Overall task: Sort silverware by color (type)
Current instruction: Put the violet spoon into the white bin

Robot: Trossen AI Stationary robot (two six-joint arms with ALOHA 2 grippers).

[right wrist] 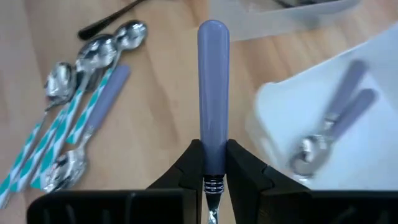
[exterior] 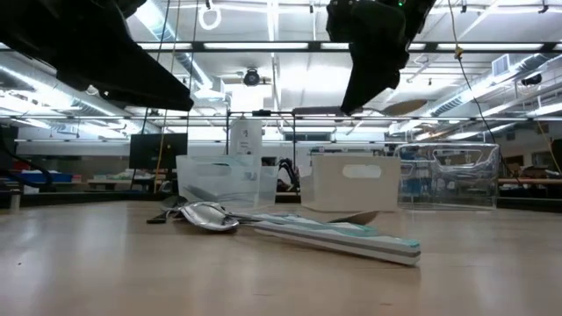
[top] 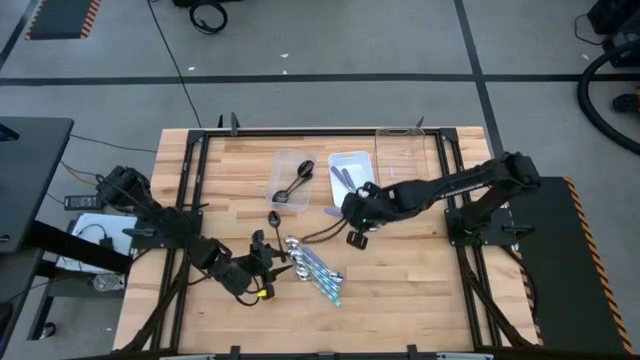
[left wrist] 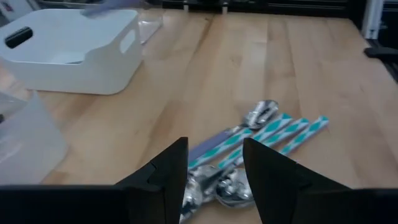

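Observation:
Several spoons [top: 312,266] lie in a heap on the wooden table: shiny bowls, teal-patterned handles [left wrist: 273,132] and one purple handle [left wrist: 214,147]. A dark spoon [top: 273,219] lies apart from them. My left gripper [top: 268,262] is open, and its fingers [left wrist: 177,163] stand over the heap's bowl ends. My right gripper [top: 352,212] is shut on a purple-handled spoon [right wrist: 212,87], between the heap and the white tray [top: 352,160]. That tray holds two purple-handled spoons [right wrist: 339,121]. The clear tray [top: 280,168] holds dark spoons [top: 296,184]. My right gripper pinches the purple handle at its end next to the metal neck [right wrist: 212,163], between the two fingers. The fingers point down across the spoon, and the handle sticks out forward from the fingertips. The spoon is lifted clear of the table.
A second clear tray [top: 405,150] stands at the far right of the tray row. Black frame rails [top: 190,180] run along the table's left and right sides. Bare wood lies toward the table's near right.

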